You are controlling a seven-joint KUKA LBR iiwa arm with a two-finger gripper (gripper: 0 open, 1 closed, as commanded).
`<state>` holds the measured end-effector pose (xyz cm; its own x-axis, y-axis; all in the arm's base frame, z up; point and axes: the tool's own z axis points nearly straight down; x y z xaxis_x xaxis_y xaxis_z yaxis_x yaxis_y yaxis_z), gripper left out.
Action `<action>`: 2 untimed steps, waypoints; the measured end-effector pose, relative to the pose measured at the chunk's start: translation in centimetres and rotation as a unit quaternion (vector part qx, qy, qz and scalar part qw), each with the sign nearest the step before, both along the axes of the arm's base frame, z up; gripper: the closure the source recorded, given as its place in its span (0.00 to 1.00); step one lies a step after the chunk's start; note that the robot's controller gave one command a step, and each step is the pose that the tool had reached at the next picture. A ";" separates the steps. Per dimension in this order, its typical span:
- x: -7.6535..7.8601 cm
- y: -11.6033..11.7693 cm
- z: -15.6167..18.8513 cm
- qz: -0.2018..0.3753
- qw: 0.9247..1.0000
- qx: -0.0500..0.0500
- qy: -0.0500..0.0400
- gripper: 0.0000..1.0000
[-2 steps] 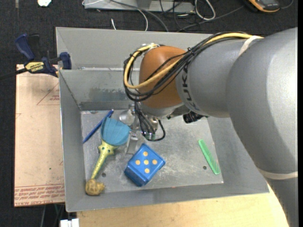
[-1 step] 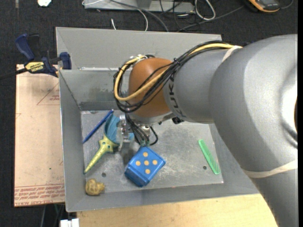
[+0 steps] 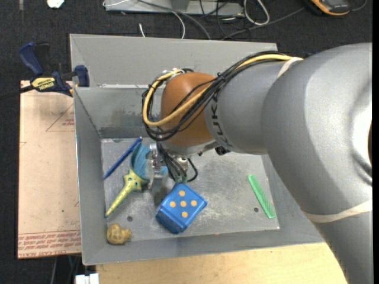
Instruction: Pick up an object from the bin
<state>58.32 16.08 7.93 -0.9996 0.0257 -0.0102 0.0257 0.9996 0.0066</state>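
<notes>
My gripper (image 3: 157, 170) hangs low at the bin's left middle, under the arm's orange cover. It is right beside a light blue curved piece (image 3: 141, 160) and may touch its right edge. A yellow-green cone-shaped toy (image 3: 126, 191) lies just left of the gripper, pointing to the front left. A blue die with orange dots (image 3: 180, 207) sits just in front of the gripper, to its right. A thin blue stick (image 3: 122, 158) leans along the left wall behind the light blue piece.
A green comb (image 3: 262, 196) lies near the right wall. A small tan lump (image 3: 118, 234) rests in the front left corner. The arm covers the bin's back right part.
</notes>
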 end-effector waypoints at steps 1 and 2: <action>0.2 0.2 5.7 -0.003 1.000 0.000 0.002 1.00; -0.4 -0.3 11.6 -0.005 1.000 0.000 0.002 1.00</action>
